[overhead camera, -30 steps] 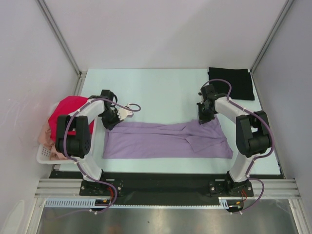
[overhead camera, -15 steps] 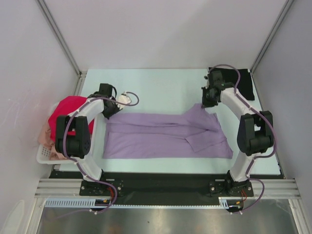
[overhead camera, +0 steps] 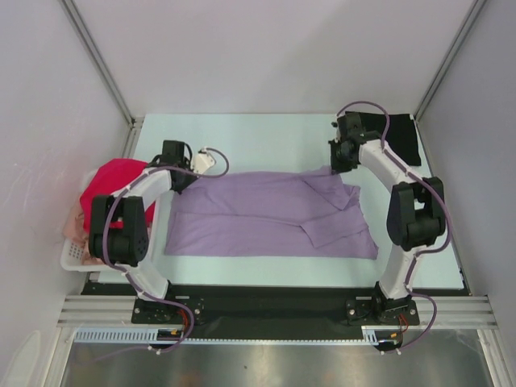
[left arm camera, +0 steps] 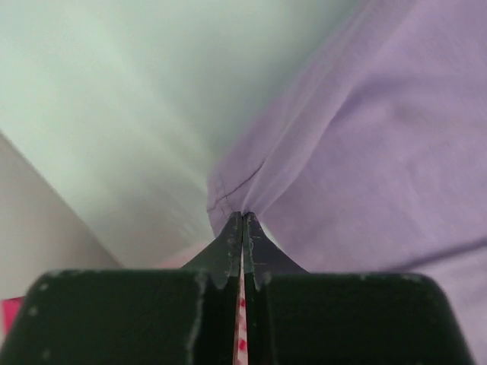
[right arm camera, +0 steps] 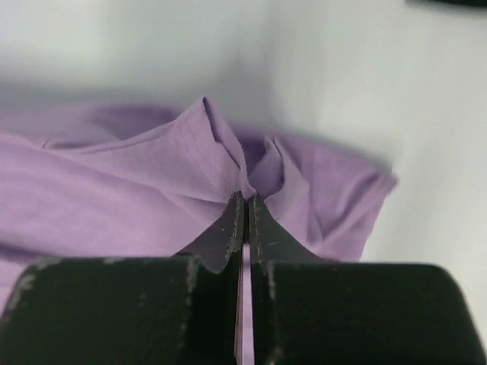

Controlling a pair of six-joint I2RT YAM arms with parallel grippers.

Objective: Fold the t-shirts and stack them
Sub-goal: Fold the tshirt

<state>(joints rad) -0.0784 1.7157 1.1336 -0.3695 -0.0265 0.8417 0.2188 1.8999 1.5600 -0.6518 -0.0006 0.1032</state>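
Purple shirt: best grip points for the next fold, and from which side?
Likely the far edge near each end, both at once, coming down from above. The purple shirt lies flat and wide, so that edge probably lifts evenly only from both ends. The left hand and right hand are shut there, cloth bunched at their tips.

Plain lavender t-shirt [overhead camera: 266,214], black t-shirt [overhead camera: 405,141], magenta-red t-shirt [overhead camera: 113,179], white basket [overhead camera: 72,256]

The pale green table [overhead camera: 266,137] carries a spread lavender t-shirt [overhead camera: 258,219] and a folded black t-shirt [overhead camera: 407,145].
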